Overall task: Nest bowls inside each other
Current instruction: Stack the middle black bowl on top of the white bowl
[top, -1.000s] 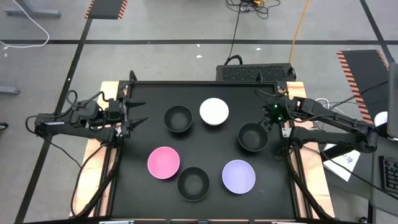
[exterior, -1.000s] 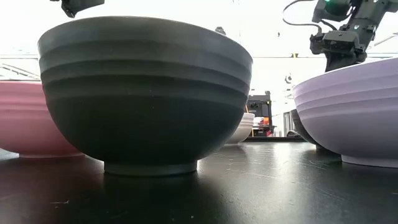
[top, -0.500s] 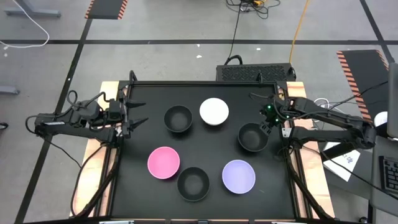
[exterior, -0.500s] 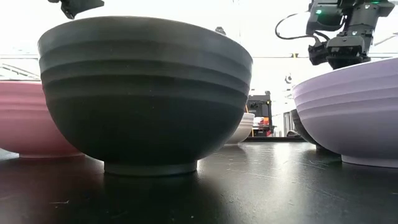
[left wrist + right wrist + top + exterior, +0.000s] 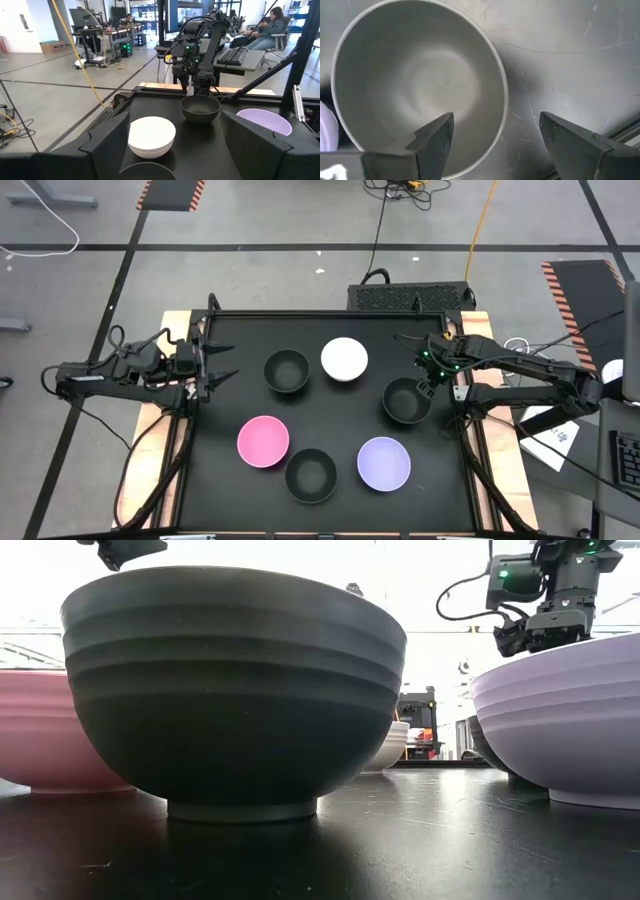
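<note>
Six bowls stand upright on their bases on the black table. A black bowl (image 5: 287,370) and the white bowl (image 5: 344,359) are toward the far side, and another black bowl (image 5: 406,401) is at the right. The pink bowl (image 5: 263,441), a third black bowl (image 5: 310,475) and the lavender bowl (image 5: 384,463) are toward the near side. My right gripper (image 5: 425,379) hangs open above the right black bowl's far-right rim (image 5: 503,102), one finger over the hollow, one outside. My left gripper (image 5: 226,361) waits open at the table's left edge.
A raised black rim (image 5: 330,314) frames the table, with wooden edges outside it. The bowls stand apart, with bare table between them. A vented black box (image 5: 408,296) sits beyond the far edge. In the left wrist view, people sit at desks in the room behind.
My right gripper has moved toward the table's left, from beside the right black bowl to over its far-right rim, its wrist turning as it went. The bowls have stayed where they were.
</note>
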Robot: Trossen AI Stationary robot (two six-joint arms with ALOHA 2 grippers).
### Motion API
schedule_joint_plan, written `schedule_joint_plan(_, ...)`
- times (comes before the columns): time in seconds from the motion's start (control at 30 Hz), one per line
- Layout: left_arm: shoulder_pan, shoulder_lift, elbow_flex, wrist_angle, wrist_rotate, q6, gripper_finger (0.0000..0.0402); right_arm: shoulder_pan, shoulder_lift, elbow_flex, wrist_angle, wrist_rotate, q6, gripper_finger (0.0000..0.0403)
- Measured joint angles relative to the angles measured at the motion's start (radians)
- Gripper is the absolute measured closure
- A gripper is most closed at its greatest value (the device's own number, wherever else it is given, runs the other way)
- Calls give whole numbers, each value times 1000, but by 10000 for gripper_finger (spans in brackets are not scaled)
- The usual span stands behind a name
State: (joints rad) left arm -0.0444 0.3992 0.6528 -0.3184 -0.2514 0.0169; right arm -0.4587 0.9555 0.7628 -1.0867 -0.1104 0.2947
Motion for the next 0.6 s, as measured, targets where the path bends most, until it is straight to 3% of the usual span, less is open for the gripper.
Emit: schedule_joint_plan(0.6, 0, 0, 0, 0, 25, 0, 89, 3, 116, -1, 81, 0, -43, 118)
